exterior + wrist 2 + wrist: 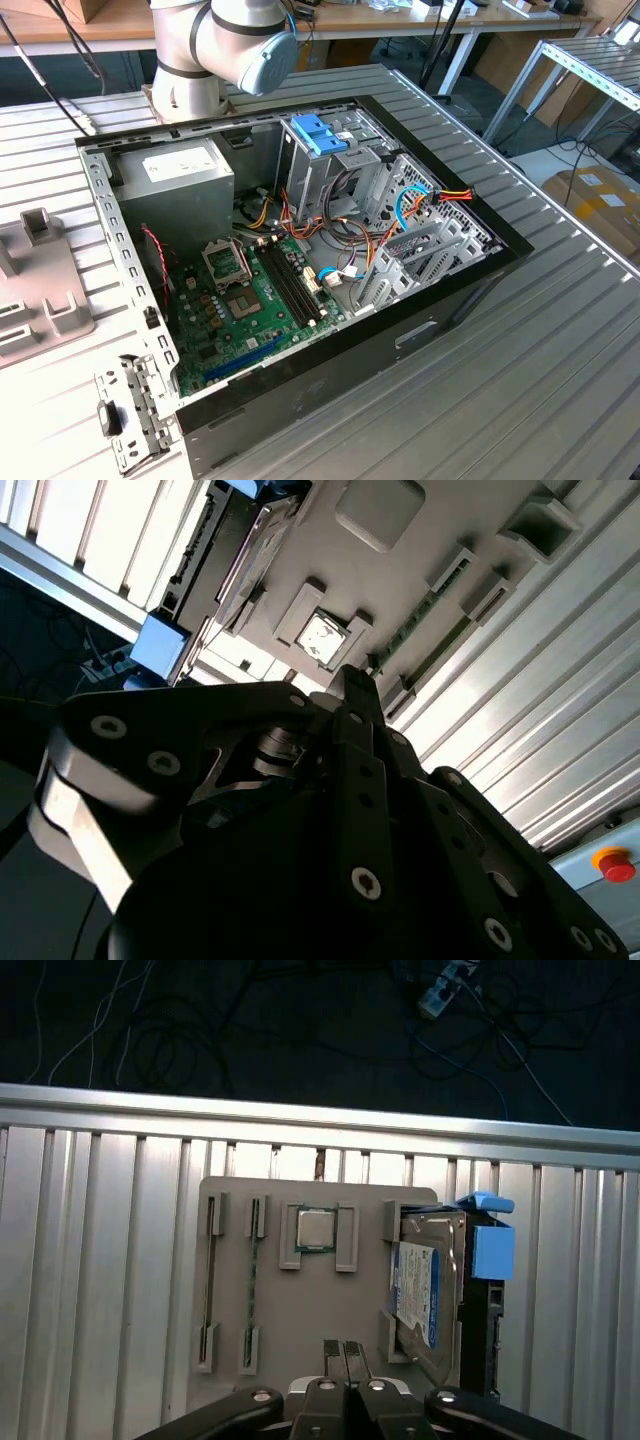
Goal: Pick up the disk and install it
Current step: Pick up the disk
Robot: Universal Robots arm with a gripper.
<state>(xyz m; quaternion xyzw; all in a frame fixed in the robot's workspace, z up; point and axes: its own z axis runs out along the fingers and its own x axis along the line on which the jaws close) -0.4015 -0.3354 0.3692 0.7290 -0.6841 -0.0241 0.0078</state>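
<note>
The disk (422, 1293), silver with a white and blue label, leans in the end slot of a grey fixture tray (300, 1310), with a blue plastic carrier (489, 1248) at its side. In the second wrist view the disk (232, 555) is edge-on, a dark slab with blue trim. My gripper (345, 1352) hangs above the tray's edge, off to the side of the disk and not touching it. Its two black fingers are pressed together with nothing between them, as the second wrist view of the gripper (357, 680) also shows.
The tray also holds a processor chip (317, 1230) and two memory sticks (210, 1290). An open computer case (480, 270) lies on the ribbed metal table, with a motherboard (250, 300), power supply (175, 170) and blue-latched drive cage (320, 135). A red stop button (612, 863) sits at the table's edge.
</note>
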